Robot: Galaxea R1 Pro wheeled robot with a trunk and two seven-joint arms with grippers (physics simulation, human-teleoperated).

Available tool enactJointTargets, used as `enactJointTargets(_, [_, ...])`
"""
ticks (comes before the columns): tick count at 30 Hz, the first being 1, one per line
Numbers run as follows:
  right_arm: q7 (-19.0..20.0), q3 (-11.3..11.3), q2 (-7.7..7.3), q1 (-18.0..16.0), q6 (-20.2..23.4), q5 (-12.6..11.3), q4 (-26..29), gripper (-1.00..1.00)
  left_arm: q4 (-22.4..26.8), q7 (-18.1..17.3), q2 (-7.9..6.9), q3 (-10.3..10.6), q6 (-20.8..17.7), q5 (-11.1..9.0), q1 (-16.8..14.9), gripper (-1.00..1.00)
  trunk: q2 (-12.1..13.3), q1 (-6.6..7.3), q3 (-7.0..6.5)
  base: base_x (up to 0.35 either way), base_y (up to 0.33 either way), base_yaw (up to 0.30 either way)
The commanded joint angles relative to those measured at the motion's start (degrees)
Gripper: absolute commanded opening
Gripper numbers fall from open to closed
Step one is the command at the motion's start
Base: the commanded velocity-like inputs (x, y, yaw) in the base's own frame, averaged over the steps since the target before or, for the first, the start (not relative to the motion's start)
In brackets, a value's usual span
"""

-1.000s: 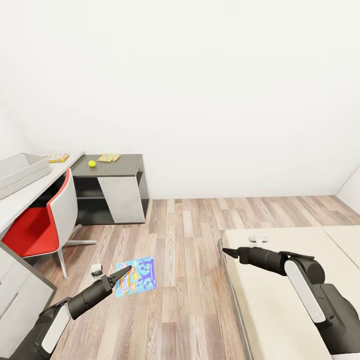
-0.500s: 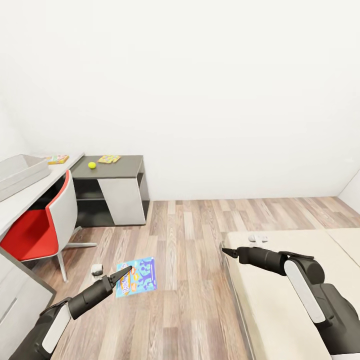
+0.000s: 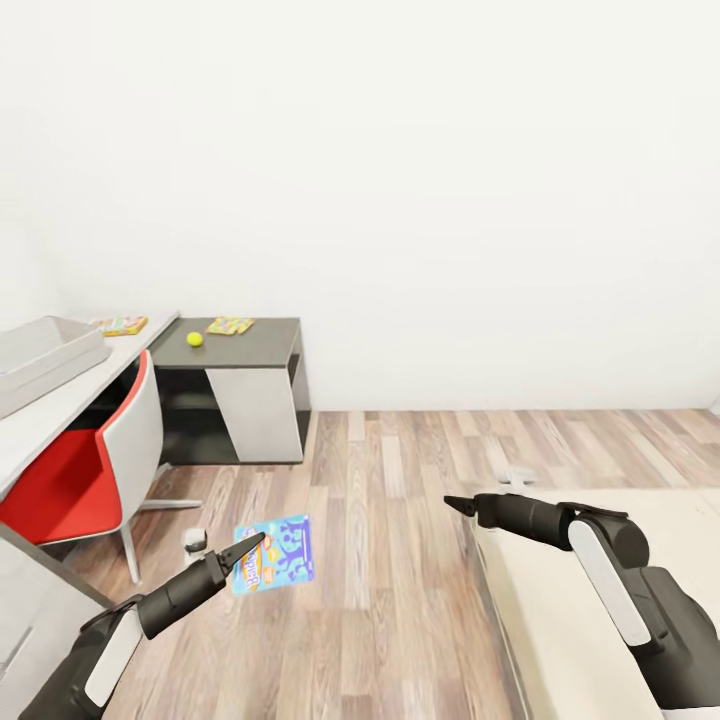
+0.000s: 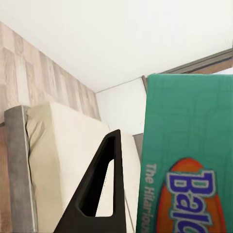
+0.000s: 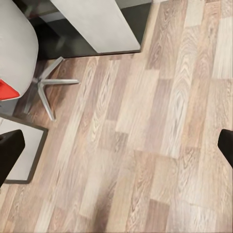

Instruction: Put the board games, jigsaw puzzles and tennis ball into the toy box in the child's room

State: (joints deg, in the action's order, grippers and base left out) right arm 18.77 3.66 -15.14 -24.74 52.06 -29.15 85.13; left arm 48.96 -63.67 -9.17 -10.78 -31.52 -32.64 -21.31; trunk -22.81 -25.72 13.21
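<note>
My left gripper (image 3: 252, 545) is shut on a board game (image 3: 273, 553) with a blue cartoon lid, held above the wood floor. Up close, the box's green side (image 4: 188, 160) sits against one black finger (image 4: 99, 191). My right gripper (image 3: 453, 503) stands open with nothing in it, over the floor beside the bed (image 3: 600, 560); its fingertips (image 5: 9, 150) are far apart. On the table's dark wing (image 3: 265, 335) lie the tennis ball (image 3: 194, 339) and a jigsaw puzzle (image 3: 230, 325). The grey toy box (image 3: 45, 358) stands on the light wing, with another colourful flat toy (image 3: 120, 325) behind it.
A red and grey swivel chair (image 3: 85, 460) stands at the desk, its star base (image 3: 165, 505) on the floor near my left arm. A small white part of my right arm shows by the bed's corner. Wood floor (image 3: 400, 520) stretches between desk and bed.
The whole view has shifted: desk and chair slid right and down in the picture, the bed toward the right edge. Both arms keep their pose, the left still gripping the game.
</note>
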Motion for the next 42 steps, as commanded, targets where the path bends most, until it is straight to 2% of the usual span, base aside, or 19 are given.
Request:
enactJointTargets(1, [0.31,0.01,-0.04,-0.05,0.19,0.32,0.06,1.00,-0.01,-0.06,0.00,0.01,-0.55,-0.29,-0.05,-1.00,-0.11,-0.06,0.11,0.302,0.145,0.215])
enactJointTargets(10, [0.30,-0.18,-0.19,-0.12,0.63,0.31,0.15,1.00,0.50,0.22,0.08,0.00,-1.31,-0.41,-0.81,-1.00,-0.11,-0.06,0.19,0.303,0.145,0.257])
enactJointTargets(16, [0.25,-0.31,-0.26,-0.27,2.55,0.26,0.19,1.00,2.59,0.55,0.11,-0.27,-5.16,-0.34,-3.54,-1.00,-0.11,-0.06,0.29,0.304,0.122,0.270])
enactJointTargets(21, [0.26,-0.42,-0.51,-0.40,3.31,0.23,0.20,1.00,5.44,2.27,0.37,-0.36,-8.30,-0.50,-5.55,-1.00,-0.11,-0.06,0.34,0.305,0.110,0.271])
enactJointTargets(23, [0.28,-0.74,-0.73,-0.40,3.50,0.17,0.22,1.00,7.69,3.69,1.19,-0.34,-9.78,-0.54,-6.13,-1.00,-0.11,-0.06,0.35,0.305,0.107,0.202])
enactJointTargets(24, [0.29,-1.46,-0.90,-0.36,3.66,0.07,0.26,1.00,10.87,6.63,3.47,-0.50,-12.73,-0.56,-7.12,-1.00,-0.11,-0.06,0.35,0.308,0.102,0.092])
enactJointTargets(25, [0.29,-1.64,-0.93,-0.35,3.70,0.05,0.27,1.00,11.89,7.68,4.24,-0.54,-13.81,-0.57,-7.61,-1.00,-0.11,-0.06,0.36,0.310,0.100,0.074])
enactJointTargets(29, [0.33,-2.05,-1.01,-0.33,3.78,0.00,0.29,1.00,17.25,11.59,6.95,-0.74,-17.70,-0.94,-9.11,-1.00,-0.11,-0.06,0.36,0.313,0.094,0.043])
enactJointTargets(30, [0.33,-2.05,-1.01,-0.33,3.78,0.00,0.29,1.00,17.25,11.59,6.95,-0.74,-17.70,-0.94,-9.11,-1.00,-0.11,-0.06,0.36,0.315,0.090,0.030])
enactJointTargets(35, [0.37,-2.30,-1.08,-0.26,3.82,-0.08,0.56,1.00,25.70,17.52,10.71,-0.78,-22.96,-1.96,-9.50,-1.00,-0.11,-0.06,0.36,0.318,0.084,0.016])
enactJointTargets(36, [0.37,-2.30,-1.08,-0.26,3.82,-0.08,0.56,1.00,25.70,17.52,10.71,-0.78,-22.96,-1.96,-9.50,-1.00,-0.11,-0.06,0.36,0.320,0.080,0.010])
enactJointTargets(40, [0.39,-2.42,-1.11,-0.19,3.85,-0.08,1.14,1.00,30.97,22.16,12.14,-0.88,-25.66,-2.35,-8.78,-1.00,-0.11,-0.06,0.37,0.321,0.077,0.006])
enactJointTargets(42, [0.39,-2.51,-1.11,-0.18,3.87,-0.09,1.31,1.00,31.73,22.91,12.32,-0.91,-26.02,-2.36,-8.62,-1.00,-0.11,-0.06,0.37,0.321,0.076,0.012])
